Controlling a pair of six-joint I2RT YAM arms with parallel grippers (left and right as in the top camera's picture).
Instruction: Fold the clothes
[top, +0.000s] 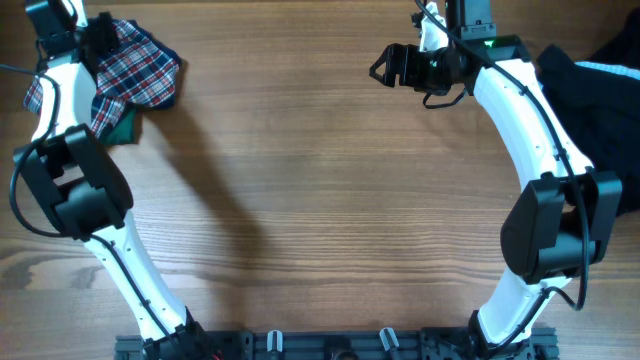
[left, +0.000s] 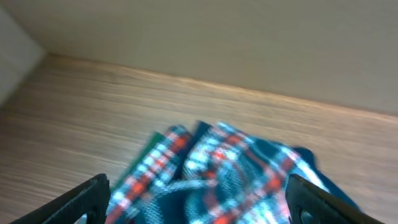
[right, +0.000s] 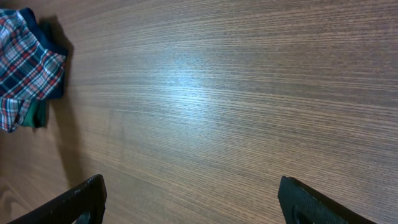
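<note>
A: Right, status chk. Where's your plaid dress (top: 140, 70)?

B: Far corner of the table (top: 320, 200), approx 10 o'clock on overhead. It's bunched into a compact packet on top of a dk-green garment (top: 122, 125), whose edge peeks out at the packet's 6 o'clock side. Edges look rumpled, not square. Can't tell how many layers.

A: Left gripper (left: 196, 186)?

B: Fingers wide apart, hanging just above the plaid. Wrist view shows cloth below and between them, nothing pinched. You're holding nothing on that side.

A: Right gripper (right: 191, 190)?

B: Also spread and empty, over bare wood at approx 1 o'clock. Well apart from the plaid pile.

A: Anything else to fold?

B: Black garment (top: 600, 110) at 2–3 o'clock by the table edge, partly under the right arm. Looks loose and unfolded, tho part of it runs out of frame, so can't be sure.

A: So progress, yr read?

B: Judgement only. Plaid looks done and stacked w/ the green one, i.e. two pieces parked at 10 o'clock. Black piece looks left to do, and mid-table is where you'd work it. I'd call it past halfway, not finished. Left wrist view is blurred, so don't judge fold quality from that.
</note>
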